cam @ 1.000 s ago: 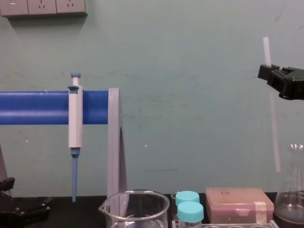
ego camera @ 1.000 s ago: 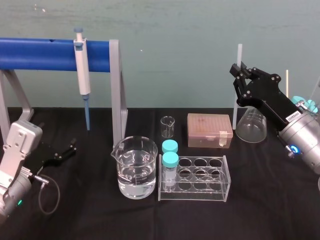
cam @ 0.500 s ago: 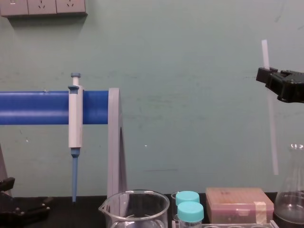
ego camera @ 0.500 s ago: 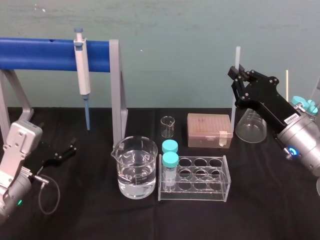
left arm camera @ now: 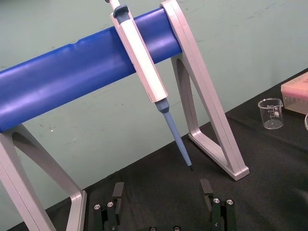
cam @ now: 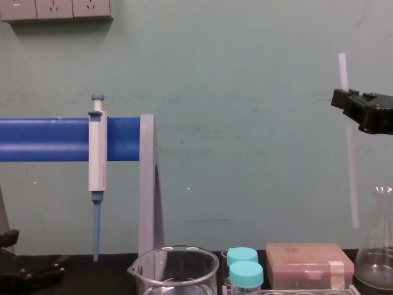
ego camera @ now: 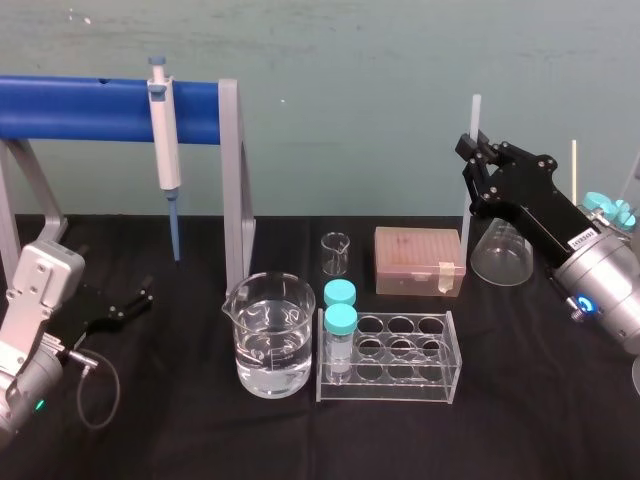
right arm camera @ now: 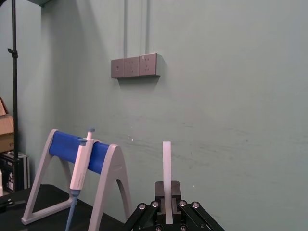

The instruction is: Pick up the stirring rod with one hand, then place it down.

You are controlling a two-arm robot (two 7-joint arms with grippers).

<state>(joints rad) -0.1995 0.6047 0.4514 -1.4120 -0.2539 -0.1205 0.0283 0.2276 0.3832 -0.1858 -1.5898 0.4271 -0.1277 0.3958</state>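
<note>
Stirring rod (cam: pixel 351 178) upright above the worktop (ego camera: pixel 520 400), clamped by fingers of the right gripper (ego camera: pixel 471 152); left gripper (left arm camera: pixel 161 185) parked low, fingers spread.

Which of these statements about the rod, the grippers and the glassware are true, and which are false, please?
1. The right gripper holds the stirring rod upright, off the table. True.
2. The left gripper is shut on the pipette. False: its fingers are open, low by the table; the pipette hangs on the blue stand.
3. The large beaker is empty. False: it holds clear liquid.
4. Two teal-capped tubes stand in the tube rack. True.
</note>
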